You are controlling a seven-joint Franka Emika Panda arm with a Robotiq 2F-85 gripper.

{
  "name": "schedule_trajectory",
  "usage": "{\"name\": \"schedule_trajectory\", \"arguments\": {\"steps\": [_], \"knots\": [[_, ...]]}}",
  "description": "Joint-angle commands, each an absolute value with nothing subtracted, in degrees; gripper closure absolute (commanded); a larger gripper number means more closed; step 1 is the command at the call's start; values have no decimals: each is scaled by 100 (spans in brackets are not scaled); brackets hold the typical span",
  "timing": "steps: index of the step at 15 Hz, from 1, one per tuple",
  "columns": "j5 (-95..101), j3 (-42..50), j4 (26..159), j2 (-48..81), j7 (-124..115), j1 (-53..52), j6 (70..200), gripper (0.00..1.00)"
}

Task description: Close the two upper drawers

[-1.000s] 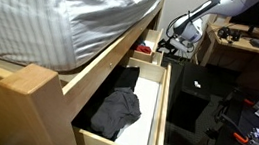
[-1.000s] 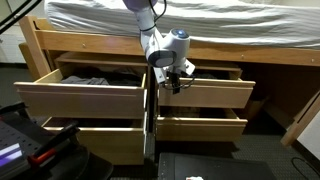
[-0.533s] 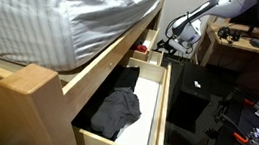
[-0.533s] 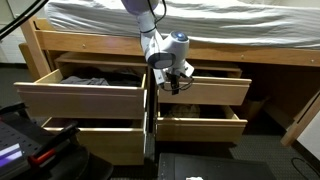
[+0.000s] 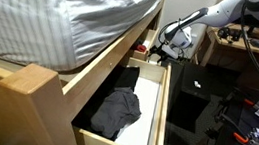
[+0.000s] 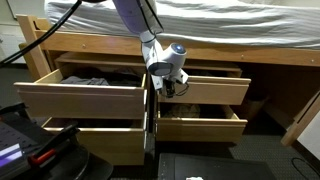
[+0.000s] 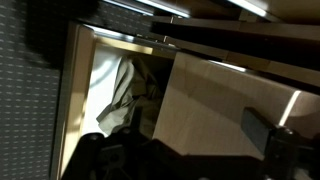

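Observation:
Two upper drawers of pale wood stand pulled out from under the bed. One upper drawer (image 6: 80, 100) is out far and holds dark clothing (image 5: 116, 111); its whitish floor (image 5: 146, 110) shows. The other upper drawer (image 6: 210, 92) is out less; it also shows farther back (image 5: 148, 53). My gripper (image 6: 168, 85) hangs in front of this shorter drawer, at the end nearest its neighbour, close to the front panel; it also shows in an exterior view (image 5: 163, 50). In the wrist view the gripper (image 7: 190, 145) looks open, with the pale drawer front (image 7: 210, 100) between its fingers.
Two lower drawers (image 6: 105, 142) (image 6: 200, 125) are also partly out. Grey striped bedding (image 5: 57, 13) lies on the bed above. A bed post (image 6: 302, 118) stands at the side. Black equipment (image 5: 248, 129) sits on the floor, and a desk (image 5: 244, 42) stands behind the arm.
The arm has lowered and moved in toward the shorter upper drawer's front. That drawer has moved in a little; the other has not visibly moved.

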State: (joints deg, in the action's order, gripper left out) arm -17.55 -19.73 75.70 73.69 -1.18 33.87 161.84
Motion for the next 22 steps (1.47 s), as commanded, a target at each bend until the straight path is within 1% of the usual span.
{"name": "schedule_trajectory", "arguments": {"steps": [1,4,10,11,21,22], "knots": [[-1883,-1470,6781,7737,-224,2784,16464,0],[-1827,-1377,6513,7822,-133,2555,16959,0],[-1828,-2113,6194,7895,489,2822,16866,0],[-1758,-1832,6446,7730,176,2663,16902,0],[-1758,-1975,6345,7774,239,2743,16898,0],[-1752,-1454,6460,7570,-264,2523,16454,0]]}}
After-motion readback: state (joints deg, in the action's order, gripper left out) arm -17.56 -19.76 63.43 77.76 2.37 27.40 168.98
